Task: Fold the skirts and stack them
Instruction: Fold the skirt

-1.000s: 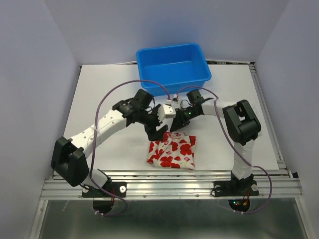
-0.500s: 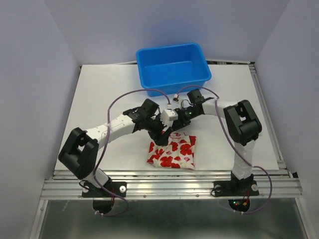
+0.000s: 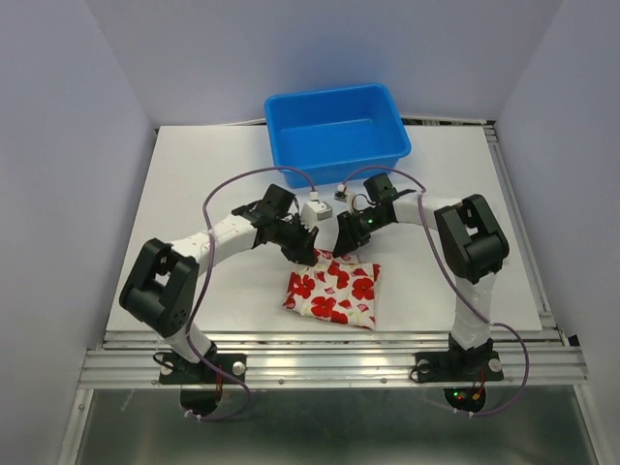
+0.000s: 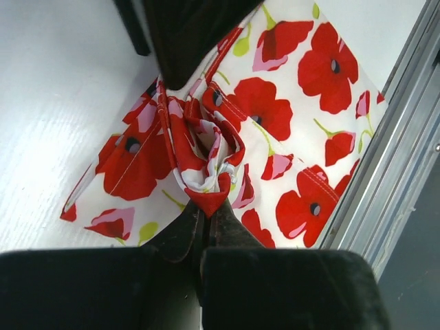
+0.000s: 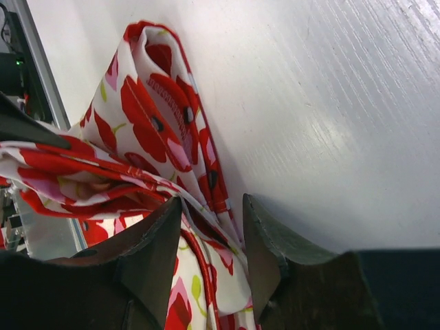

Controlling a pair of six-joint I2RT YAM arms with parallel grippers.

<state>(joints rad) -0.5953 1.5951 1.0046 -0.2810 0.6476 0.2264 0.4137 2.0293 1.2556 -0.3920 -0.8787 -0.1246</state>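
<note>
Red-flowered cloth: one skirt lies folded on the white table, near its front edge. One blue tub stands behind it, well apart. Two grippers meet at the skirt's far edge. The left gripper is clamped on a bunched fold of the skirt. The right gripper has its jaws half apart around a hemmed fold; whether they pinch it, I cannot tell.

Bright, even overhead light casts soft shadows, the white table glares in streaks, and the flowered skirt is sharp though the nearest foreground seems blurred.
</note>
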